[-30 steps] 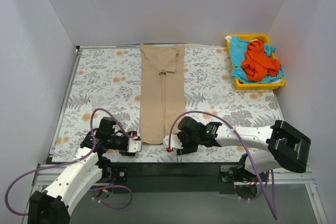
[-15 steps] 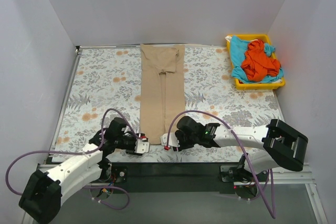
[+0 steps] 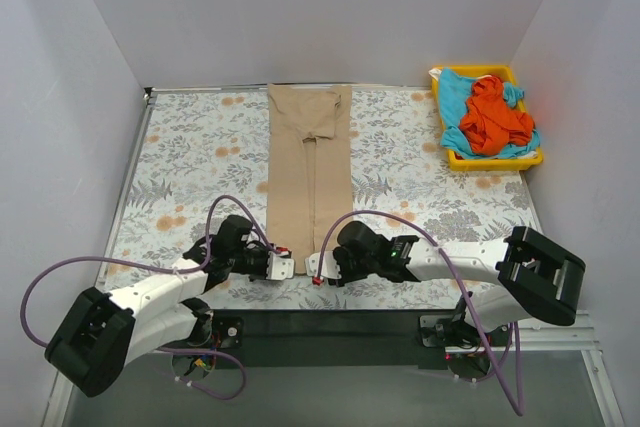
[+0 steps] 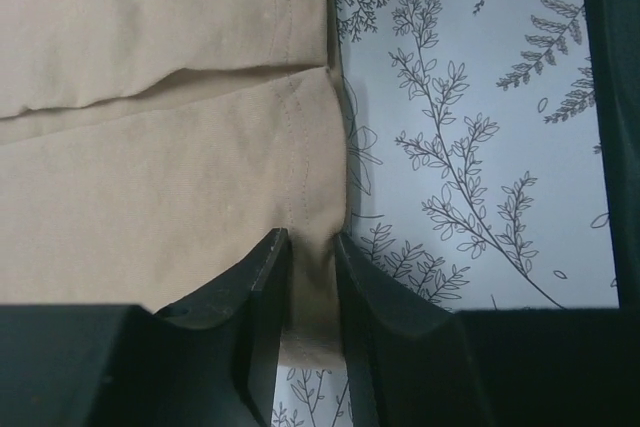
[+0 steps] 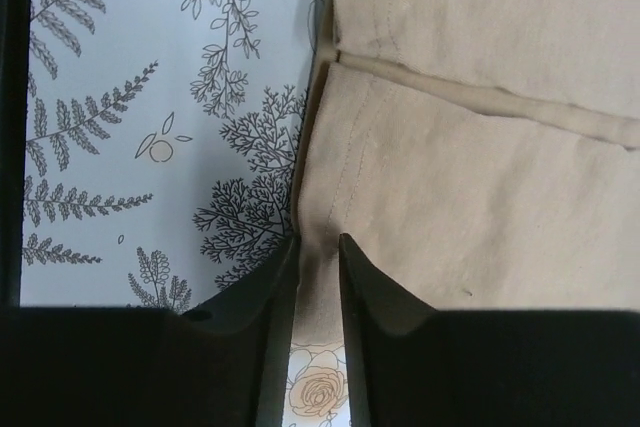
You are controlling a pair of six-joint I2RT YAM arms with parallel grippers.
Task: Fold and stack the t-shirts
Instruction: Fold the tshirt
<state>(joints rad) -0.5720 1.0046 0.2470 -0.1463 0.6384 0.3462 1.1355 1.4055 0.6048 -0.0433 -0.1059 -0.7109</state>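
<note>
Cloth is not yet pinched in the left gripper: its jaws are still open around the near left corner of the tan shirt. The left wrist view shows a narrow strip of stitched hem lying between them. Ahead of this gripper the shirt runs as a long, narrow folded band straight away across the counter, reaching its far edge. Two folded panels meet in a line down the middle of the band.

The left gripper lies low over the counter and points toward the right gripper, which sits just beside it, with the shirt's near edge between the two. The right gripper is likewise still open around the shirt, at the near right corner. Its wrist view shows the hem strip lying between the jaws, with leaf-printed counter on one side of them and tan fabric on the other.

Far beyond the right gripper and well off to its right, at the counter's far corner, a yellow tray holds the orange shirt crumpled on top of the blue shirt. Both are well apart from either gripper.
</note>
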